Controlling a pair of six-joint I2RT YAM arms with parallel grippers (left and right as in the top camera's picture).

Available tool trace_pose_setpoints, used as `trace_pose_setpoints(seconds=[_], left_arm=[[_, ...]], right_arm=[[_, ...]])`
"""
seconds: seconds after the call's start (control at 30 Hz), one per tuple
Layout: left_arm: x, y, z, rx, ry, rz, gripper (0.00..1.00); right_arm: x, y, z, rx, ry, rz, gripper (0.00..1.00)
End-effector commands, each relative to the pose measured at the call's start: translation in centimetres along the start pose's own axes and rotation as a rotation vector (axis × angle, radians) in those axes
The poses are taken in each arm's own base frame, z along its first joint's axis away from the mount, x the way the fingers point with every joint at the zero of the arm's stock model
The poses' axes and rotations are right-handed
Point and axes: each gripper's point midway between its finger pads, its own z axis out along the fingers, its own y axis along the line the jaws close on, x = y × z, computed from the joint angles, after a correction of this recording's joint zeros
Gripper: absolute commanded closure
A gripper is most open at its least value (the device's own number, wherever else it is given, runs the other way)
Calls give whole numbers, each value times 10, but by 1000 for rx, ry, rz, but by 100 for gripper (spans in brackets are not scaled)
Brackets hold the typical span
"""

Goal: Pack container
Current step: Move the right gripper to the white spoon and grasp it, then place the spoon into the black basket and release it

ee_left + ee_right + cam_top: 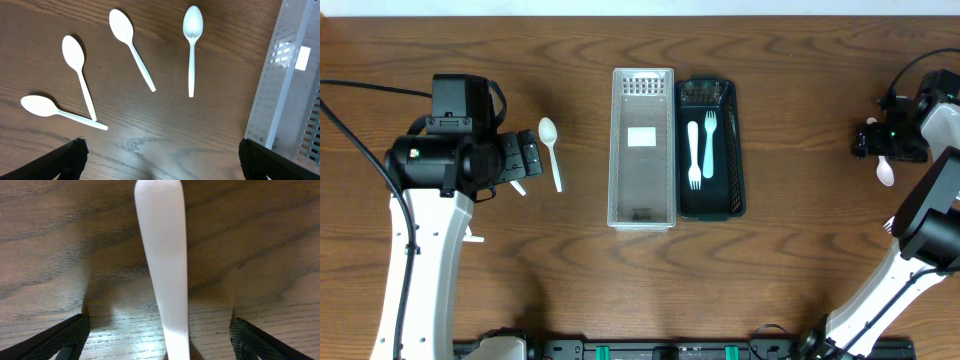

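White plastic spoons [192, 27], perforated clear bin [642, 180] (rectangular)

Bright, even lighting with soft shadows. Mild glare on brown wooden table [142, 146]. In the right wrist view, the close white plastic handle [162, 255] is soft-focus.

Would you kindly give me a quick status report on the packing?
Both open: left gripper over four spoons, right gripper straddling a spoon. Clear container empty, forks in black tray beside it. Nothing in the way.
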Motion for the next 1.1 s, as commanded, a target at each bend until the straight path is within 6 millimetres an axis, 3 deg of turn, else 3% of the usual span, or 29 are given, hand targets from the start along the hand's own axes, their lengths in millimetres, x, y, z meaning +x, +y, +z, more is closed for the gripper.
trace_pose_setpoints(seconds=[0.0, 0.6, 1.07], left_arm=[[-3, 2, -1, -5, -6, -18, 2], [-3, 2, -1, -6, -5, -18, 2], [-3, 2, -1, -6, -5, -18, 2]], right_arm=[[7, 3, 12, -7, 32, -14, 8], [7, 3, 12, -7, 31, -6, 67], [6, 3, 12, -6, 28, 24, 81]])
